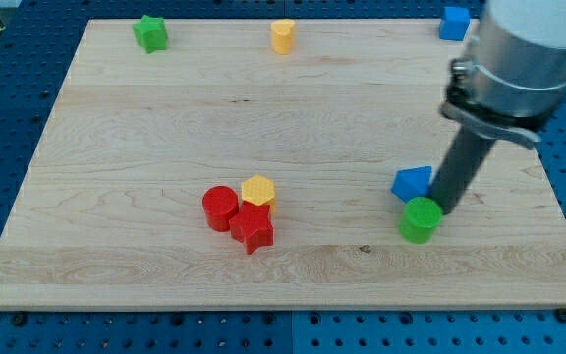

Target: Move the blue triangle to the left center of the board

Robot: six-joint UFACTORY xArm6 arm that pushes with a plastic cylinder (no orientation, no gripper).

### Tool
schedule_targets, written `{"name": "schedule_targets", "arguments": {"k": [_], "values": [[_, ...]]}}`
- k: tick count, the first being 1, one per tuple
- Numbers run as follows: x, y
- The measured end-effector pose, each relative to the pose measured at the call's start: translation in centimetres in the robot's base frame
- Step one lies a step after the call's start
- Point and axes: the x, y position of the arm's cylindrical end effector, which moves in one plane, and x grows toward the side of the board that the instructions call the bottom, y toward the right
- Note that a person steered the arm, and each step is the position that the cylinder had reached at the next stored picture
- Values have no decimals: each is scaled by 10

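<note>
The blue triangle (413,183) lies on the wooden board (165,128) at the view's right, below the middle. My tip (442,206) stands just to its right, touching or nearly touching it. A green cylinder (421,219) sits right below the triangle and just left of my tip. The dark rod rises from the tip up to the grey arm (519,49) at the view's top right.
A red cylinder (220,207), a yellow hexagon block (258,190) and a red star block (253,229) cluster at the bottom centre. A green star block (150,33), a yellow cylinder (282,35) and a blue cube (454,23) line the top edge.
</note>
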Motion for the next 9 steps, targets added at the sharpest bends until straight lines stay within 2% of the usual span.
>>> {"name": "schedule_targets", "arguments": {"k": [1,2,3,5,6,7,9], "values": [[-2,-42],[-15,-53],[-26,-48],[-93,-47],[-107,-14],[-127,-16],[-128,-95]]}}
